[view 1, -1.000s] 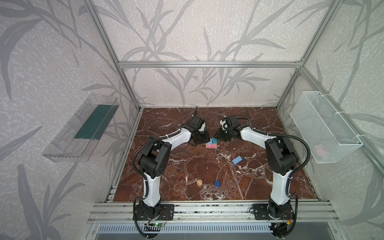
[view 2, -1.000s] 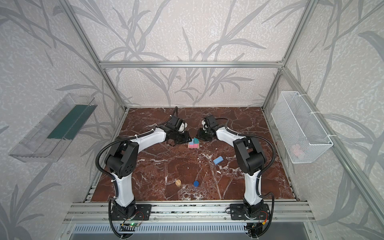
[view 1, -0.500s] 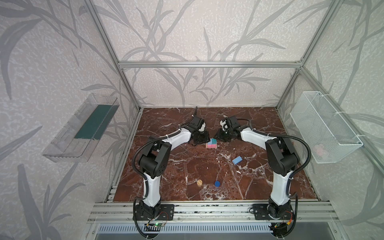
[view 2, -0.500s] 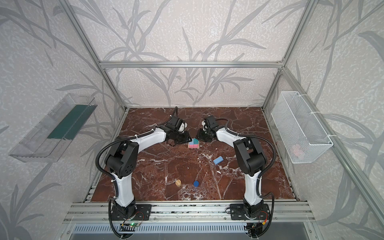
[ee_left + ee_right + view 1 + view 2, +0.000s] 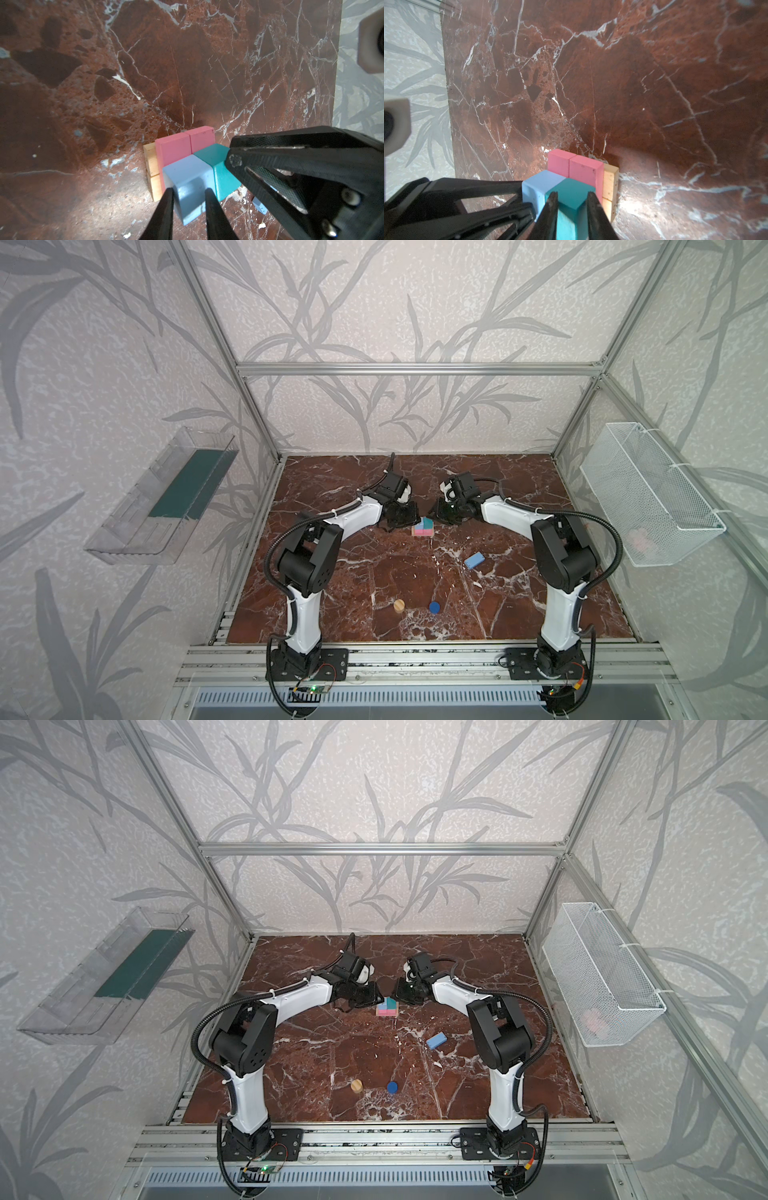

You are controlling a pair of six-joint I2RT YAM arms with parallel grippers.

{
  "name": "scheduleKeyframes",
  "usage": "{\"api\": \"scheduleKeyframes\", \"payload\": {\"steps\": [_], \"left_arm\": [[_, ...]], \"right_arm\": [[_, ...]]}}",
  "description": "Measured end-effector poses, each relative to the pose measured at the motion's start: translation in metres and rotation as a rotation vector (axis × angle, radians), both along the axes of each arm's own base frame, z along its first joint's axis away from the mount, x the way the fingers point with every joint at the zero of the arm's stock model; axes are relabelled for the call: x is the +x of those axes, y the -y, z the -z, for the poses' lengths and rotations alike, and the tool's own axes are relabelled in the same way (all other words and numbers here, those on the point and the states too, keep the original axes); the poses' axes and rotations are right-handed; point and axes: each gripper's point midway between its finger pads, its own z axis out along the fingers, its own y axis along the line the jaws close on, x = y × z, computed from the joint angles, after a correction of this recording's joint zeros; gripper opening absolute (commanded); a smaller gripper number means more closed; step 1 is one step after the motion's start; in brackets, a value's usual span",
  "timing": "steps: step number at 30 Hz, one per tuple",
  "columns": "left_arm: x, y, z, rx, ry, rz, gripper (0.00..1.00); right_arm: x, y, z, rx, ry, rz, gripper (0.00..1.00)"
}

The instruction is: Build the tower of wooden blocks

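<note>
Left gripper (image 5: 188,191) pinches light blue block (image 5: 187,172); right gripper (image 5: 571,194) pinches teal cube (image 5: 572,187). Tan bars (image 5: 152,164) mostly hidden under pink bars (image 5: 174,149); both grips indistinct in top views.

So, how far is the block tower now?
Done: tan bars lowest, pink bars upon them. In hand: left end effector holds a light blue block, right end effector the teal cube, both on the pink. Remaining: the loose light blue block, tan cylinder, dark blue cylinder.

Teal cube (image 5: 209,154) half hidden behind right pincer (image 5: 232,155), tan bars (image 5: 152,164) mostly under pink bars (image 5: 174,149), pinkish lump (image 5: 642,538) in wire basket (image 5: 623,472) too blurred to identify (left pincer (image 5: 188,192) contact with light blue block (image 5: 187,176) indeterminate).
</note>
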Motion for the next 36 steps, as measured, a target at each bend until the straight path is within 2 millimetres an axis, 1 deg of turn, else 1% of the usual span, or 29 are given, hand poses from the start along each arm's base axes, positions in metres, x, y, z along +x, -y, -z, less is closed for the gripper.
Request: {"api": "scheduleKeyframes", "payload": {"steps": [20,27,36], "left_arm": [[0.0000,0.0000,-0.0001,0.000,0.000,0.001,0.27],[-0.0001,0.0002,-0.0001,0.000,0.001,0.002,0.33],[0.0003,0.0002,-0.0013,0.002,0.001,0.002,0.37]], "right_arm": [[-0.0044,0.0036,0.0010,-0.009,-0.006,0.011,0.33],[-0.0041,0.0042,0.0014,-0.011,-0.008,0.017,0.36],[-0.0049,0.0065,0.0033,-0.023,-0.017,0.026,0.44]]}}
